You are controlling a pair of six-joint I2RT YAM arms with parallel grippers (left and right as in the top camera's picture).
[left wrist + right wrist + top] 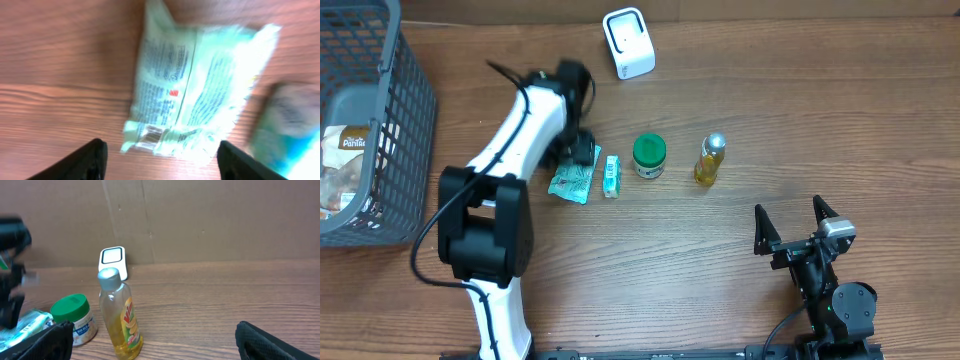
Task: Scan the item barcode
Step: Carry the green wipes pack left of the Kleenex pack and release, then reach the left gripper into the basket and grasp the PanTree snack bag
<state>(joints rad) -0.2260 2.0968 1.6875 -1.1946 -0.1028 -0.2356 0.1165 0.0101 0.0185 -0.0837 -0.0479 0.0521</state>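
**Packet lies flat under the spread left end effector**

The brown wooden counter (770,110) fills the overhead view. A grey plastic basket (410,110) sits at the left edge of the frame with a snack bag inside.

The white and black left arm (515,125) reaches up from the bottom of the frame toward the middle. Its left end effector (162,159) is spread wide and holds nothing. The pale green crinkly packet (195,90) lies flat on the counter just past the fingertips, printed side up, with a small barcode near its lower corner.

The right end effector (790,215) is spread too, empty, low in the right of the frame.

A white scanner box (628,42) stands at the top centre. In the middle sit, in a row, the packet, a small green and white box (611,176), a green-lidded jar (649,156) and a yellow bottle with a silver cap (710,160).
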